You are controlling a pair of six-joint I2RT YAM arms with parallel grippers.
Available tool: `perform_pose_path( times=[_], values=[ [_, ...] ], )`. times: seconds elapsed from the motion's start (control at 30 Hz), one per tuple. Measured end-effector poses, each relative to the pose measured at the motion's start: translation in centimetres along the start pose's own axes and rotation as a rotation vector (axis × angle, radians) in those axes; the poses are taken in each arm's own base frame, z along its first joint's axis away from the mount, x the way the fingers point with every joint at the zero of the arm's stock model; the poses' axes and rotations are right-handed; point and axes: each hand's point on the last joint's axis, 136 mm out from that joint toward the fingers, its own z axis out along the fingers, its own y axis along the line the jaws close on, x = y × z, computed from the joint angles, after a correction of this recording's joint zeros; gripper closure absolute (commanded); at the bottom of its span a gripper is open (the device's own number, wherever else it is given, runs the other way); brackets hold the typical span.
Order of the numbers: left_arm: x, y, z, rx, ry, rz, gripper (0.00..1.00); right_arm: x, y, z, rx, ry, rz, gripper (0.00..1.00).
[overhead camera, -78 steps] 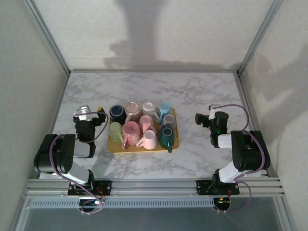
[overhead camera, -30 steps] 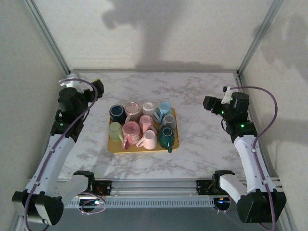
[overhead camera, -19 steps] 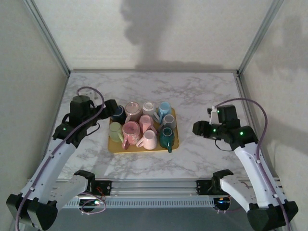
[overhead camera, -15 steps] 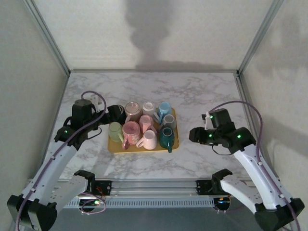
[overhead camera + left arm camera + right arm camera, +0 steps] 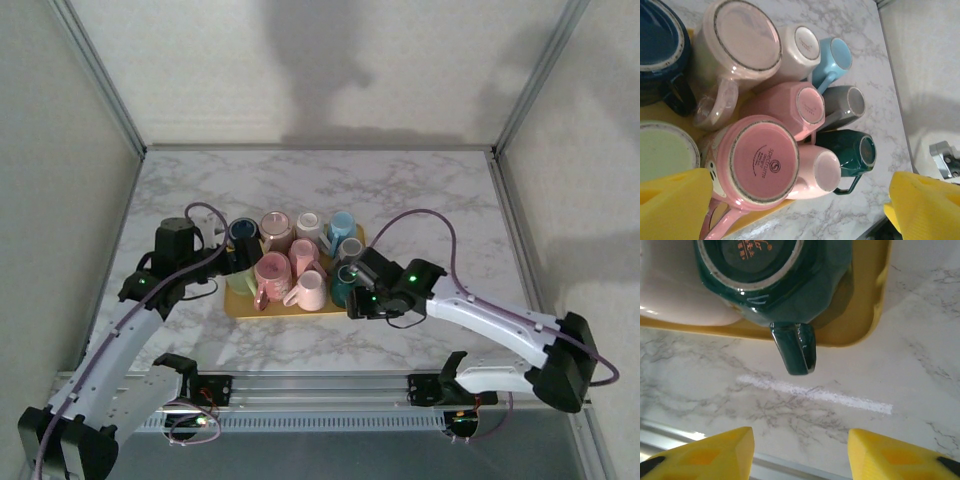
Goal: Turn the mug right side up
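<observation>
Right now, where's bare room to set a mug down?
Bare marble: the table between tray and back wall, and the far right corner. The strip between tray and rail is bare but narrow. Crowded: the tray, packed with mugs; its left side, under the left arm; the near right, under the right arm.
</observation>
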Motion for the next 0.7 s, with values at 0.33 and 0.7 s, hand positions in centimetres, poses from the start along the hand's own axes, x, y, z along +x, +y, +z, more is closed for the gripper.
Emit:
perform_pose_path(
  times=[0.33,0.7],
  values=[
    [0.5,0.3,0.3,0.01,0.011,-0.012,0.09,-1.9,0.9,2.2,0.032,-0.068,0.029,0.56],
    [0.5,0.4,0.5,0.013,0.014,-0.022,0.07,-2.3,0.8,4.6,0.076,-0.063,0.017,0.61]
  ],
)
